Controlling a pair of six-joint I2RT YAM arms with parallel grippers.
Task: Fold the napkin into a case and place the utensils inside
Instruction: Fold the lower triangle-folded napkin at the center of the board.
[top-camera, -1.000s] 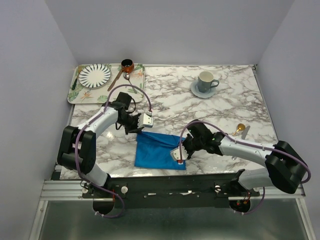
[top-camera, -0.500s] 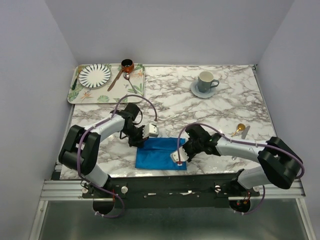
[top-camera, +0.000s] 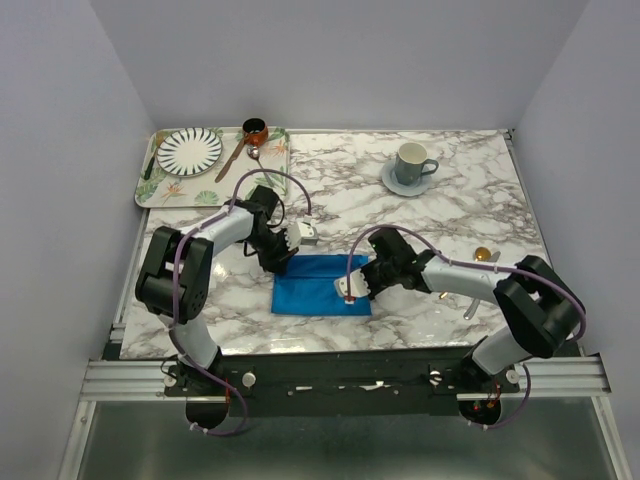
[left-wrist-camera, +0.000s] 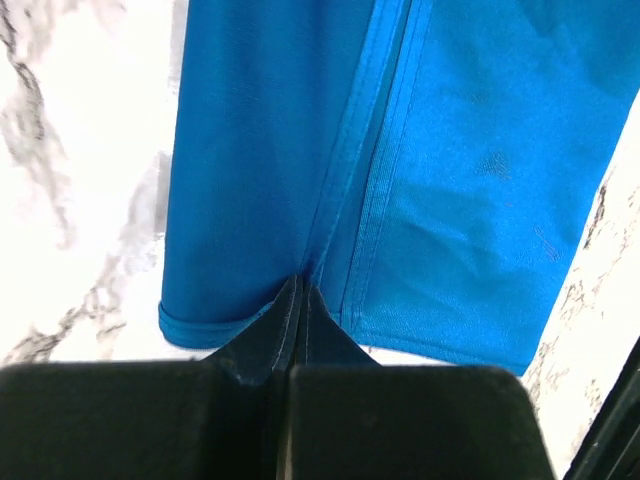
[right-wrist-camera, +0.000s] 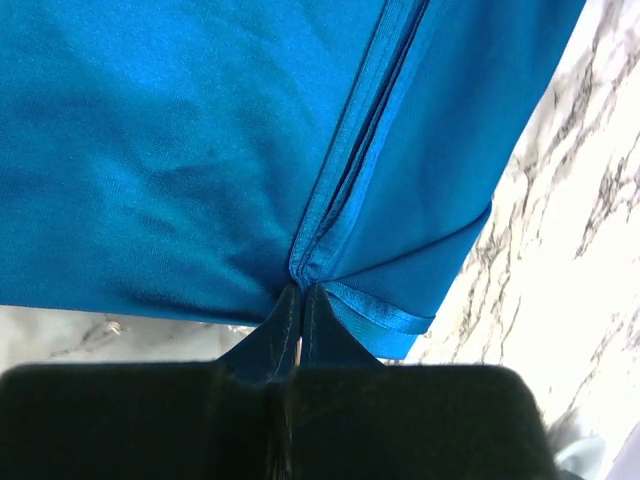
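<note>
The blue napkin (top-camera: 320, 286) lies folded as a wide band on the marble table, between the two arms. My left gripper (top-camera: 283, 263) is at its left far corner, shut on the folded hem (left-wrist-camera: 318, 250). My right gripper (top-camera: 357, 291) is at its right end, shut on the layered hem (right-wrist-camera: 310, 262). The gold spoon (top-camera: 483, 254) lies on the table to the right, just behind the right arm. I cannot make out the silver utensil.
A leaf-patterned tray (top-camera: 275, 177) at the far left holds a striped plate (top-camera: 189, 150), a brown-handled spoon (top-camera: 237, 154) and a small brown pot (top-camera: 255, 130). A grey cup on a saucer (top-camera: 411, 165) stands at the far right.
The napkin has become a narrower band, and its near edge now lies farther from the table's front. Both grippers have stayed on its ends and the right one has moved away from the front edge.
</note>
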